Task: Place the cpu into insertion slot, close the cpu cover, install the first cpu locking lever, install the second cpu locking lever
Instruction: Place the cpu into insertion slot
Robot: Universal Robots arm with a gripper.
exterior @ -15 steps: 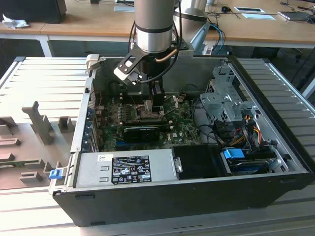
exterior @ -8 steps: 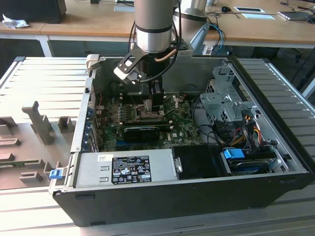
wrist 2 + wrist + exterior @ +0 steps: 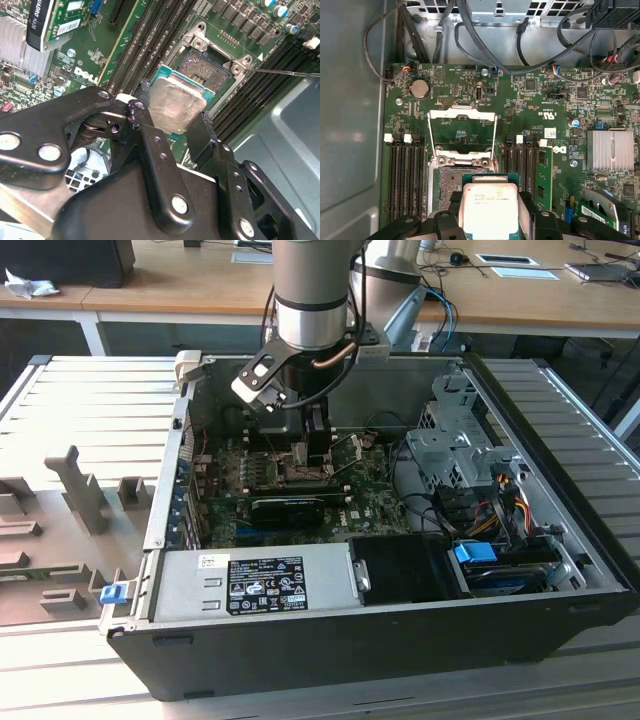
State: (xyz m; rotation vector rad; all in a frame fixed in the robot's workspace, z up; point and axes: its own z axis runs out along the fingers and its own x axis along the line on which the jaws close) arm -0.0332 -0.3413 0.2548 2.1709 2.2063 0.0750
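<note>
My gripper (image 3: 172, 120) is shut on the cpu (image 3: 177, 106), a small square chip with a pale silver top and a green rim. One black finger presses on each of two opposite edges. In the first wrist view the cpu (image 3: 490, 210) hangs partly over the bare insertion slot (image 3: 451, 177). The second wrist view shows the dark slot (image 3: 212, 62) just beyond the chip. The cpu cover (image 3: 462, 114), a thin silvery frame, stands swung open past the slot. A thin wire lever (image 3: 287, 73) sticks out beside the slot. In the exterior view the gripper (image 3: 305, 445) is low over the motherboard.
The open computer case (image 3: 330, 650) lies on a slatted table. Memory slots (image 3: 405, 175) flank the slot on both sides. A long black card (image 3: 290, 508), a grey power supply (image 3: 260, 585) and a drive cage (image 3: 455, 445) with cables crowd the board. A finned heatsink (image 3: 610, 150) sits aside.
</note>
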